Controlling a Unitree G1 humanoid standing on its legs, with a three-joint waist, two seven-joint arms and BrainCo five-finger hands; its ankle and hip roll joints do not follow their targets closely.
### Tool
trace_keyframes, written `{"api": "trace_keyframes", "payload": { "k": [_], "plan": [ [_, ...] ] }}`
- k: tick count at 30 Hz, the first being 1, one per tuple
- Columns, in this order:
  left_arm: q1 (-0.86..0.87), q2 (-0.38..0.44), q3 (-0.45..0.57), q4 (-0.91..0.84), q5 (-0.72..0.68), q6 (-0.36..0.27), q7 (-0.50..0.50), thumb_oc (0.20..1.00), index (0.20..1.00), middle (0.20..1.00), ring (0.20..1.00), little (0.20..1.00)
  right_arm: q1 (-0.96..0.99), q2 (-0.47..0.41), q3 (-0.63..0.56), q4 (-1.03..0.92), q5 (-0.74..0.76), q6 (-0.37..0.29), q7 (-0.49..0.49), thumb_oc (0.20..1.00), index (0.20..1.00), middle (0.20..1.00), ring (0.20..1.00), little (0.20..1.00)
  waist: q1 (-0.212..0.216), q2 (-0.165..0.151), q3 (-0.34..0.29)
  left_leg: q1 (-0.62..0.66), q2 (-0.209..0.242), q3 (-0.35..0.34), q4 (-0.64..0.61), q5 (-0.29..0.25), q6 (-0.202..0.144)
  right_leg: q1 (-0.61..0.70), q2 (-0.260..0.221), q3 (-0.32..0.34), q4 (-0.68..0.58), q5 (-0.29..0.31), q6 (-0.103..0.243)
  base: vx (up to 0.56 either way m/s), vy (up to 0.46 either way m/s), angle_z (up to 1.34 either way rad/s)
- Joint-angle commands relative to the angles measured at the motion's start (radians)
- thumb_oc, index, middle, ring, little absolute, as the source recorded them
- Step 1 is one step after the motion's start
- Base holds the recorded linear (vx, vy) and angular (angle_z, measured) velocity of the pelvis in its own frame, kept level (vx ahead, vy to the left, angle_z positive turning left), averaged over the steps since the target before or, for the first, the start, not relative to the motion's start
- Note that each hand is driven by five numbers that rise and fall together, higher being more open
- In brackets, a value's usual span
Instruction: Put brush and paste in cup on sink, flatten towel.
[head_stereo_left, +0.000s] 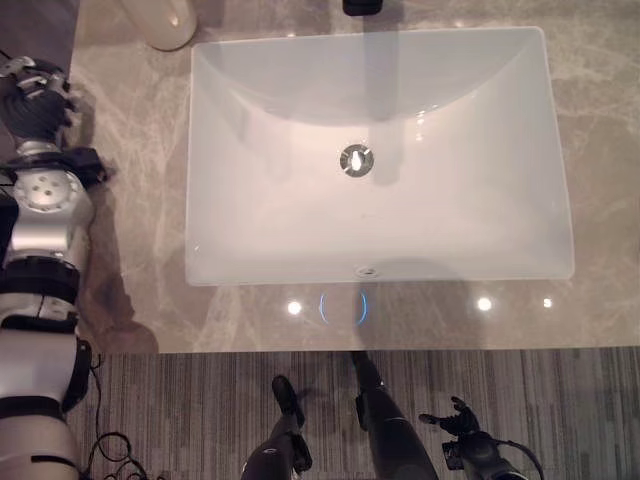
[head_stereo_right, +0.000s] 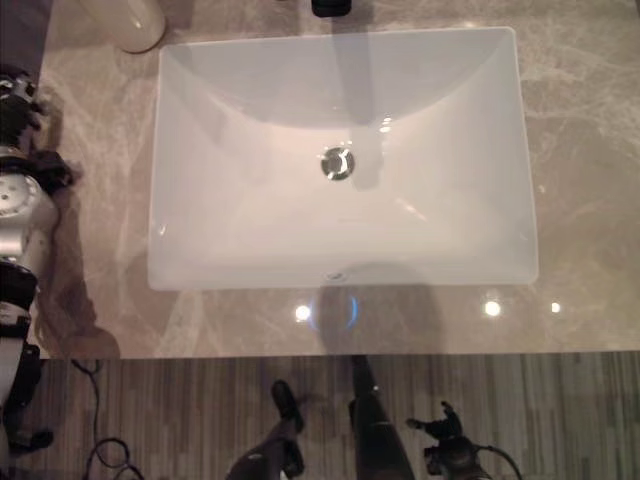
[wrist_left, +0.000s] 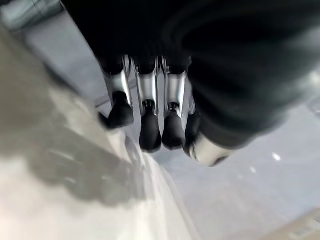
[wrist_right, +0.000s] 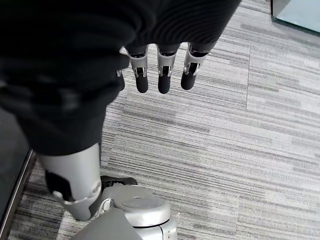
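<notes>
A white rectangular sink (head_stereo_left: 240, 230) is set in a beige marble counter (head_stereo_left: 130, 200). A cream rounded cup (head_stereo_left: 165, 22) stands on the counter at the sink's far left corner, cut off by the view's edge. My left hand (head_stereo_left: 35, 100) hovers at the counter's left edge, its fingers (wrist_left: 150, 130) relaxed and holding nothing. Below the counter's front edge, over the striped carpet, hangs my right hand (head_stereo_left: 458, 415). Its fingers (wrist_right: 162, 75) are straight and empty.
A dark faucet base (head_stereo_left: 362, 6) sits behind the sink's far rim. A metal drain (head_stereo_left: 356, 159) lies in the middle of the basin. Grey striped carpet (wrist_right: 240, 150) runs along the counter's front.
</notes>
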Motion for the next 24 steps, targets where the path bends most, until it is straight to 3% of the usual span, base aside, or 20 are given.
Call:
{"api": "trace_keyframes", "payload": {
  "k": [1,12,15,19,24],
  "plan": [
    [-0.043,0.068,0.012,-0.013,0.037,-0.017,-0.014,0.2,0.2,0.2,0.2,0.2,-0.01,-0.021,0.018,-0.023,-0.015,-0.014,0.0,1.0,1.0,1.0,1.0,1.0,-0.02,0.007,0.046,0.031,-0.013,-0.076,0.006,0.021,-0.038,0.104,0.008,-0.063,0.0,-0.065,0.072,0.0,0.0,0.0],
    [-0.127,-0.003,-0.064,-0.047,0.069,-0.038,0.005,0.2,0.2,0.2,0.2,0.2,0.009,-0.021,0.029,-0.032,-0.009,-0.03,-0.004,1.0,1.0,1.0,1.0,1.0,-0.037,0.013,0.028,0.003,-0.009,-0.087,0.006,0.019,-0.043,0.079,0.007,-0.065,0.0,-0.061,0.073,0.0,0.001,0.0],
    [-0.104,-0.015,-0.08,-0.11,0.101,-0.045,-0.005,0.2,0.2,0.2,0.2,0.2,0.011,-0.025,0.025,-0.034,-0.003,-0.032,-0.003,1.0,1.0,1.0,1.0,1.0,-0.041,0.016,0.027,0.002,-0.009,-0.088,0.006,0.018,-0.044,0.075,0.008,-0.062,0.0,-0.059,0.072,0.0,0.0,0.0],
    [0.016,0.031,-0.098,-0.258,0.185,-0.064,-0.061,0.2,0.2,0.2,0.2,0.2,0.041,-0.045,0.011,-0.088,-0.024,-0.043,0.01,1.0,1.0,1.0,1.0,1.0,-0.039,0.02,0.024,0.001,-0.007,-0.085,0.006,0.02,-0.045,0.075,0.01,-0.053,0.0,-0.058,0.07,0.01,0.003,-0.03],
    [0.014,-0.015,-0.123,-0.299,0.227,-0.068,-0.055,0.2,0.2,0.2,0.2,0.2,0.05,-0.047,0.002,-0.076,-0.034,-0.046,0.009,1.0,1.0,1.0,1.0,1.0,-0.04,0.022,0.02,-0.004,-0.004,-0.09,0.006,0.022,-0.047,0.071,0.009,-0.062,0.0,-0.06,0.069,0.0,0.0,0.0]
  ]
}}
